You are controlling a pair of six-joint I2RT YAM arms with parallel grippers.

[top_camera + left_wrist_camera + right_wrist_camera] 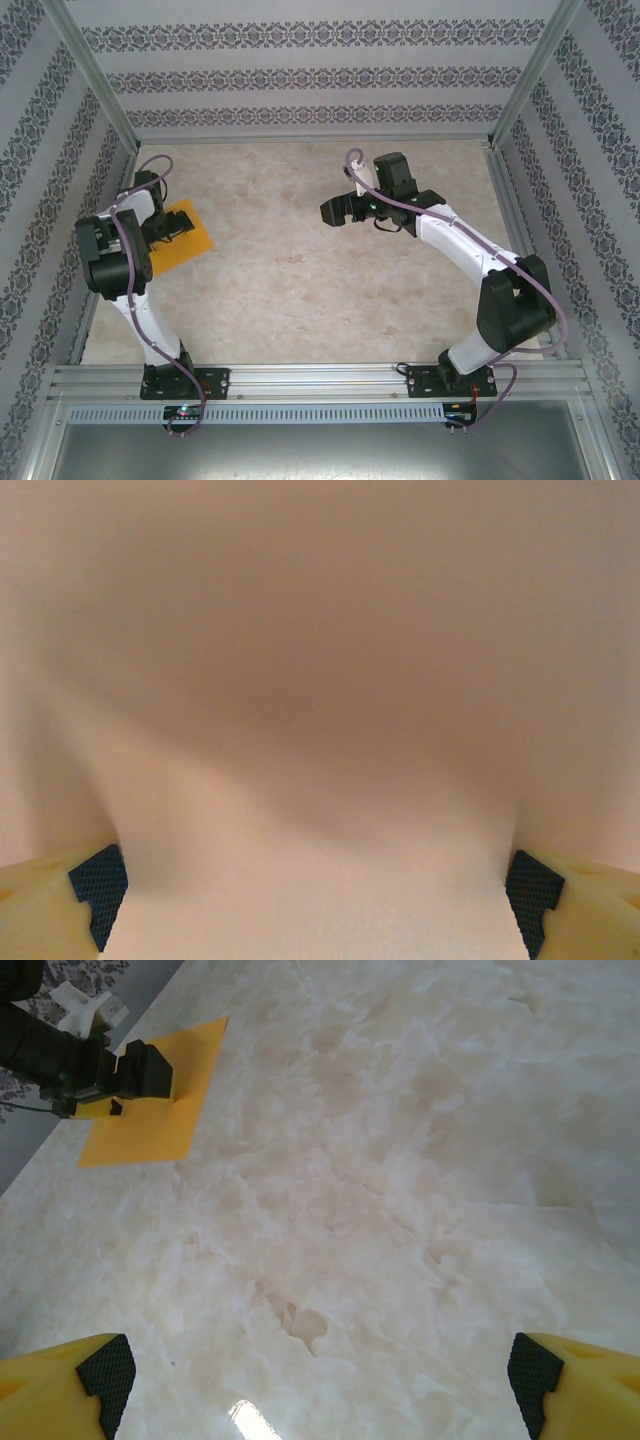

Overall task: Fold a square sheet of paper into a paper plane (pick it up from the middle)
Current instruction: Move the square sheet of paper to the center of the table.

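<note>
The square sheet of paper [197, 238] is orange-yellow and lies flat on the table at the far left, close to the left wall. My left gripper [172, 225] hangs low over the sheet's middle and hides part of it. In the left wrist view its fingertips [98, 890] stand wide apart, open, over a blurred pale surface very close below. The right wrist view has the sheet [165, 1110] at upper left, with the left gripper [140, 1070] above it. My right gripper [340, 210] is open over bare table mid-right, nothing between its fingertips [105, 1375]. The paper plane is out of view.
The marble-patterned tabletop [320, 280] is boxed in by patterned walls and aluminium posts [95, 80]. A metal rail [320, 380] along the near edge carries both arm bases. The sheet's left edge is close to the left wall.
</note>
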